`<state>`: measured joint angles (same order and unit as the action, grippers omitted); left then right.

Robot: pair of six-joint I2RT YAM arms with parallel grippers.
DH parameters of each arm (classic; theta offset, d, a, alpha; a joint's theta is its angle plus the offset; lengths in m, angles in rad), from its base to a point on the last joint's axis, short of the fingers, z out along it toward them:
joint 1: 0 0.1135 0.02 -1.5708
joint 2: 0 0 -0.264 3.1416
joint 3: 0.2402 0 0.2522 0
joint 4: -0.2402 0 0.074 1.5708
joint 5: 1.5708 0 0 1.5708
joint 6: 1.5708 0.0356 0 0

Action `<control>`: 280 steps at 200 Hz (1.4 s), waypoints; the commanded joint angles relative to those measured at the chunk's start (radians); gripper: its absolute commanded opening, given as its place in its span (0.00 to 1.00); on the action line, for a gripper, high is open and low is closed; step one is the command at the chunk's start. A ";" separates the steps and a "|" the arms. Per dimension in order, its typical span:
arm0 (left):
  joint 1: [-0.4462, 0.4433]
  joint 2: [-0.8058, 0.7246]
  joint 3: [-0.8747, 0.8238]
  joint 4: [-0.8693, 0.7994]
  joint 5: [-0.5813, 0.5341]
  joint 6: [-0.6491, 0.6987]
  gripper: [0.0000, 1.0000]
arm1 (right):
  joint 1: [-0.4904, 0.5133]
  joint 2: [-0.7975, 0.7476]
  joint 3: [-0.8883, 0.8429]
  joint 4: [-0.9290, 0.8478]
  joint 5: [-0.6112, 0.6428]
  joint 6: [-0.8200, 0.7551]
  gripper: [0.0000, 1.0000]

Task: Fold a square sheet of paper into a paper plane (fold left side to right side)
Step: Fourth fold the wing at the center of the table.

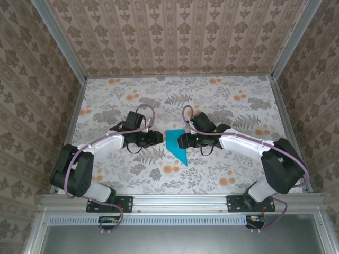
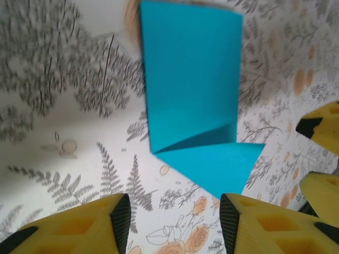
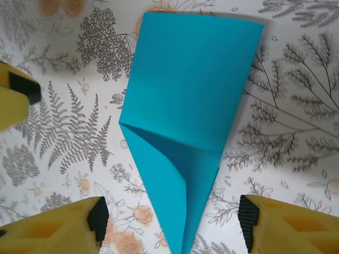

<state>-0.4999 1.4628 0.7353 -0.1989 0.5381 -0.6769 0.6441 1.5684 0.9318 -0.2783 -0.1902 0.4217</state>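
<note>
**Both tools spread, folded paper flat between them**

Top view: I see the turquoise paper near the centre of the frame, lying on the floral tabletop. It is folded into a narrow shape, with a straight edge toward the top of the frame and a point toward the bottom, slanting a bit right. The left tool sits just left of the paper. The right tool is at the paper's right edge; I can't tell whether it touches.

Left wrist view: the left tool has its jaws apart at the bottom of the frame, with nothing between them. The paper fills the upper centre, and its layers overlap with a diagonal crease low down. The right tool's yellow fingers show at the right edge.

Right wrist view: the right tool stands wide. The paper narrows downward, and its point runs between the fingers without touching either. A yellow finger of the left tool is at the left edge.
</note>
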 commanded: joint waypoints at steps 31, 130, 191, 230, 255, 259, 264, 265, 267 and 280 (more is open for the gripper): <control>-0.042 0.052 -0.048 0.157 0.008 -0.181 0.53 | -0.009 0.149 0.048 0.053 -0.080 -0.127 0.57; -0.098 0.160 0.019 0.203 0.007 -0.220 0.54 | -0.031 0.111 0.019 0.021 -0.011 -0.124 0.06; -0.118 0.232 0.084 0.249 0.031 -0.227 0.33 | -0.033 0.099 0.016 0.005 0.014 -0.117 0.17; -0.134 0.225 0.116 0.254 0.032 -0.230 0.21 | -0.025 -0.043 -0.002 -0.075 0.180 -0.130 0.48; -0.138 0.216 0.130 0.247 0.031 -0.230 0.20 | 0.031 -0.129 -0.020 -0.133 0.266 -0.153 0.56; -0.138 0.215 0.133 0.248 0.032 -0.231 0.20 | 0.044 -0.140 -0.029 -0.131 0.270 -0.151 0.56; -0.138 0.212 0.135 0.247 0.031 -0.230 0.20 | 0.061 -0.153 -0.042 -0.123 0.279 -0.144 0.56; -0.138 0.212 0.135 0.246 0.031 -0.231 0.20 | 0.066 -0.156 -0.045 -0.121 0.281 -0.143 0.56; -0.138 0.210 0.137 0.246 0.030 -0.231 0.20 | 0.073 -0.160 -0.055 -0.114 0.285 -0.139 0.56; -0.138 0.206 0.144 0.242 0.029 -0.231 0.20 | 0.118 -0.171 -0.104 -0.061 0.309 -0.112 0.56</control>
<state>-0.6346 1.6886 0.8474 0.0429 0.5541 -0.9016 0.6914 1.4250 0.9085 -0.3355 0.0227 0.2905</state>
